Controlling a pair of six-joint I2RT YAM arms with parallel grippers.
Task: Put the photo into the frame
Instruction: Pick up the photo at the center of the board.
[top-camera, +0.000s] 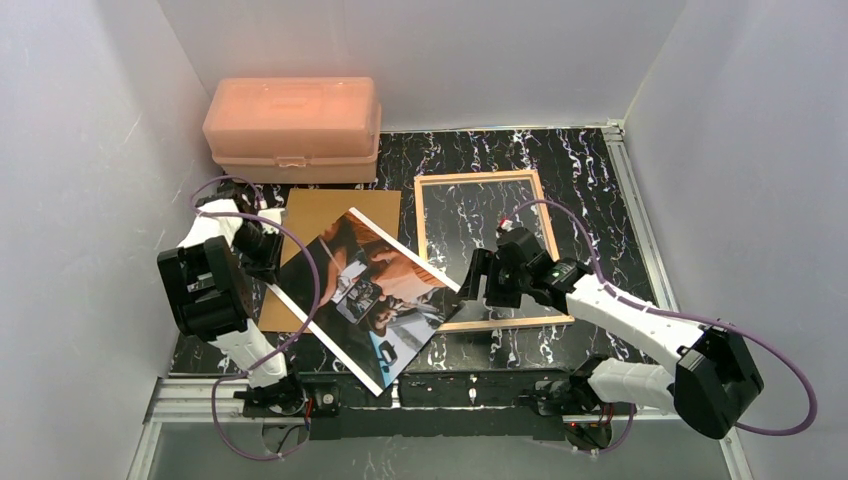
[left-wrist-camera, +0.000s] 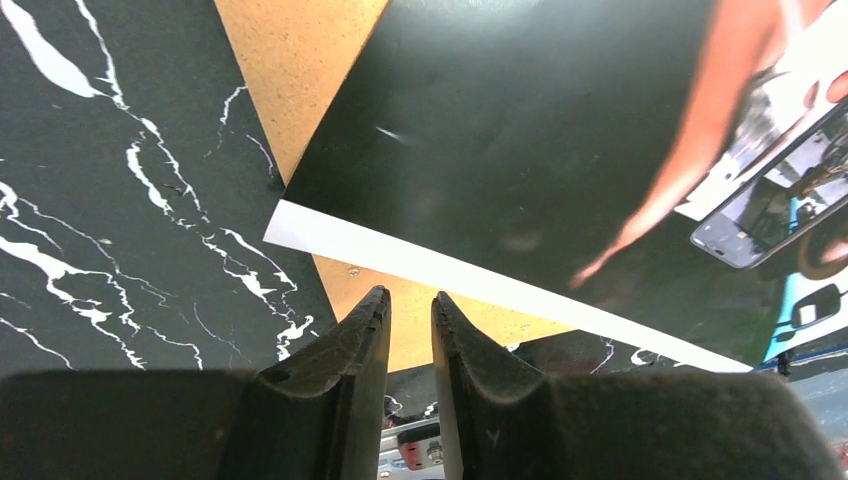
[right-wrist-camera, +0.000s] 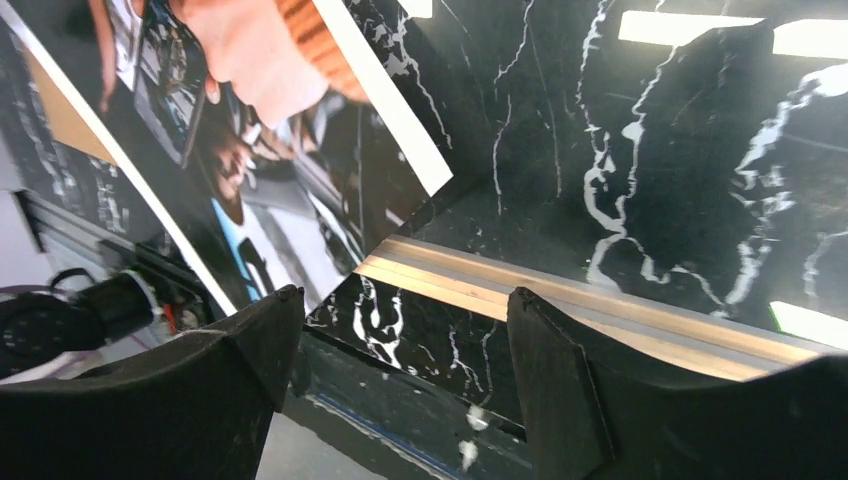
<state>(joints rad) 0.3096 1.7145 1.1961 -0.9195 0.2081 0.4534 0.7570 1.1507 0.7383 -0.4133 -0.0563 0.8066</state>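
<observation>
Left wrist view: left jaws a sliver apart, empty; right jaws spread; photo (top-camera: 365, 290) hides part of frame (top-camera: 480, 178).

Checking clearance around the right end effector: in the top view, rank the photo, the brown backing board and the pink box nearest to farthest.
1. Photo: corner just left of the right end effector.
2. Brown backing board: farther left, partly under the photo.
3. Pink box: far back left.
</observation>
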